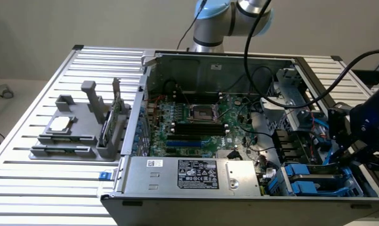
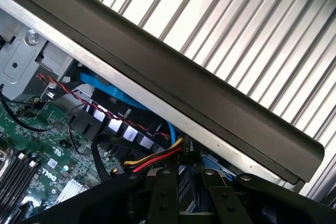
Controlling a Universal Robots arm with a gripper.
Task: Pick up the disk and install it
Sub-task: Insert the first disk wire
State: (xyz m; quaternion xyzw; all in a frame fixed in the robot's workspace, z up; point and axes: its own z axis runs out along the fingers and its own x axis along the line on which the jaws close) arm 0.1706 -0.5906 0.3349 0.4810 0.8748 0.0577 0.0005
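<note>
A ribbed aluminium worktop (image 1: 26,188) carries an open grey metal computer case (image 1: 240,209); the dark pincer (image 2: 189,195) hangs low over its corner drive bay, and I cannot tell whether it is open or closed. The silver-grey disk with blue plastic rails (image 1: 315,181) appears to lie directly beneath the pincer, its long axis seemingly along the case's near wall. That wall and a red-yellow-black cable bundle (image 2: 157,157) crowd close, so free room is upward.

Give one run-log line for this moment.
gripper: above open case, exterior view's right side | nearest: blue drive rails | grasp: cannot tell
</note>
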